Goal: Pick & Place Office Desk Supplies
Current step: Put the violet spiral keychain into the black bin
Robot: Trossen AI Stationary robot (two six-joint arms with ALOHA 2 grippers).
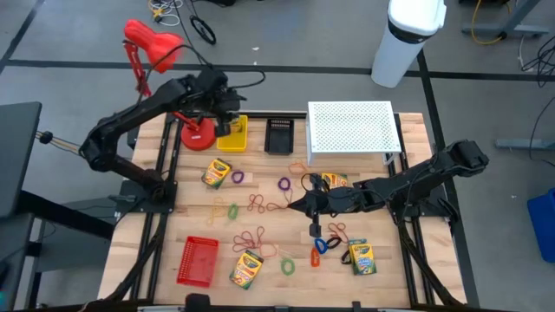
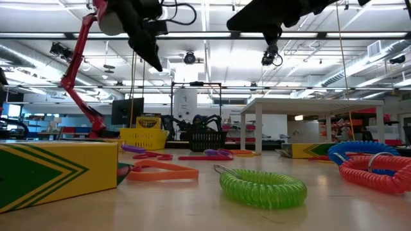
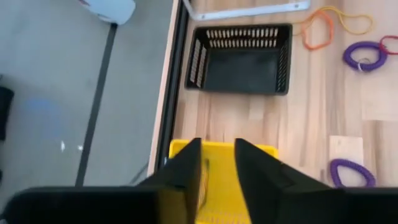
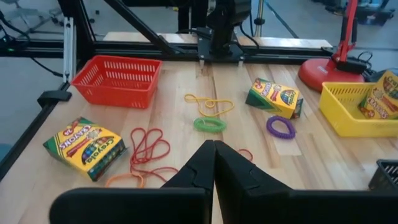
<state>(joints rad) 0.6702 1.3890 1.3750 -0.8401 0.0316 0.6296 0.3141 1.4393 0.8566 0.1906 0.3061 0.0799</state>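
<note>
My left gripper (image 1: 227, 120) (image 3: 217, 168) hangs open over the yellow basket (image 3: 180, 148) at the far left, fingers pointing down into it. A crayon box (image 4: 380, 99) lies in that basket. My right gripper (image 1: 299, 206) (image 4: 214, 149) is shut and raised above the table's middle, with nothing visible between its fingers. Other crayon boxes lie flat on the wood (image 1: 217, 173) (image 1: 247, 269) (image 1: 360, 256) (image 1: 334, 180). Red rubber bands (image 4: 149, 149), a green loop (image 4: 209, 124) and a purple loop (image 4: 281, 126) lie below and ahead of the right gripper. A blue loop (image 1: 323, 244) lies nearer the front.
A black basket (image 1: 279, 136) stands beside the yellow one, and a red basket (image 1: 198, 260) sits at the near left. The white perforated riser (image 1: 351, 130) fills the far right. The red lamp's base (image 1: 198, 134) stands just left of the yellow basket.
</note>
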